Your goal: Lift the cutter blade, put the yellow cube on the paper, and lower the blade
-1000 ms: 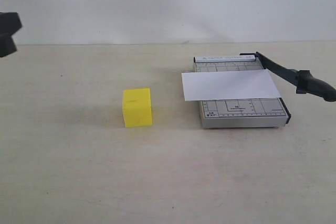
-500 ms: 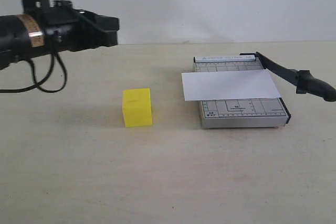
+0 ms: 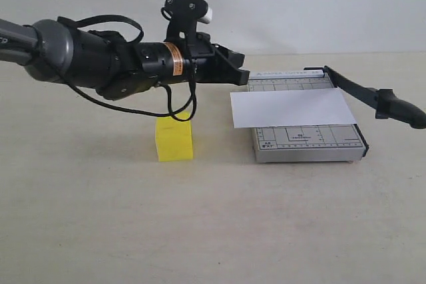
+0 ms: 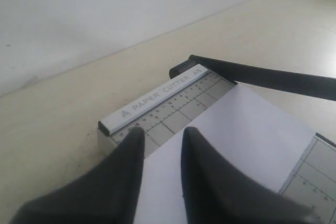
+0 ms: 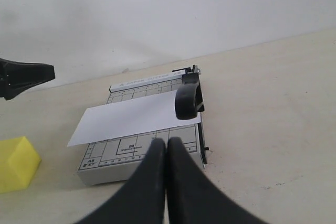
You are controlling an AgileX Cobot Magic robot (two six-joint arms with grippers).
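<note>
Cube not yet picked up; the left arm stretches over it toward the trimmer.

The yellow cube [image 3: 175,142] sits on the table left of the grey trimmer [image 3: 307,145], under the arm. The left gripper [image 3: 243,74] hangs near the trimmer's left edge, jaws slightly apart and empty. The right gripper [image 5: 167,145] is pressed together. The cutter blade [image 3: 359,91] looks lifted off the paper [image 3: 291,108], though I can't be sure. Next, I'd say: spread wider and come down on the cube.
</note>
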